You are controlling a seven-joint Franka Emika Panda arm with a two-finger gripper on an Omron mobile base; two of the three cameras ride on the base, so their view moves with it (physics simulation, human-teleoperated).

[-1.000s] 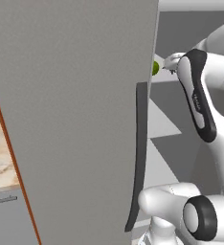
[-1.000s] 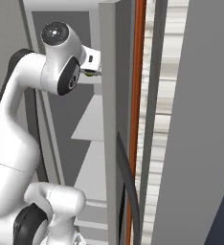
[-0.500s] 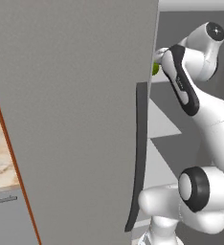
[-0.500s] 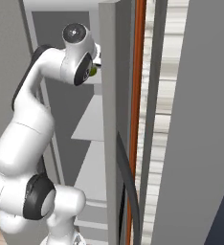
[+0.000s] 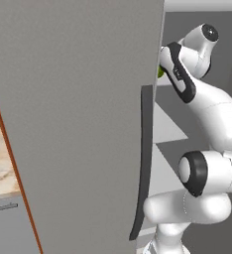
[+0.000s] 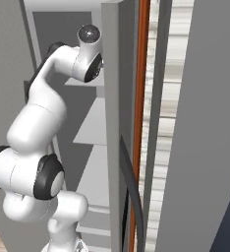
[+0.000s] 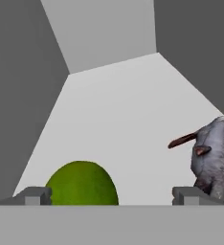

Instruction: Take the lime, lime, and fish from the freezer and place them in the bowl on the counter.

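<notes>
- Up in the left base view, the white arm [image 5: 207, 124] reaches past the edge of the open grey freezer door [image 5: 78, 114] toward an upper shelf; a sliver of green lime [image 5: 160, 72] peeks out just beside the door's edge, right at the arm's hand. The long dark handle [image 5: 144, 158] runs down the door below that lime. At the far side of the door, a strip of beige marbled table [image 5: 0, 173] shows.
- From the right base view, the arm [image 6: 43, 123] bends into the freezer [image 6: 87, 128], its wrist level with the upper shelf [image 6: 85, 81] and close against the door's edge. Lower grey shelves step down beneath it.
- Along the hand view, the pincer [image 7: 111, 195] stands spread wide with nothing held between its tips. A lime [image 7: 81, 184] lies on the pale shelf floor [image 7: 128, 110] just inside one fingertip [image 7: 35, 195], not gripped. The fish [image 7: 214, 160], grey with a reddish fin, lies on the same shelf beside the other fingertip [image 7: 188, 195], apart from the lime.
</notes>
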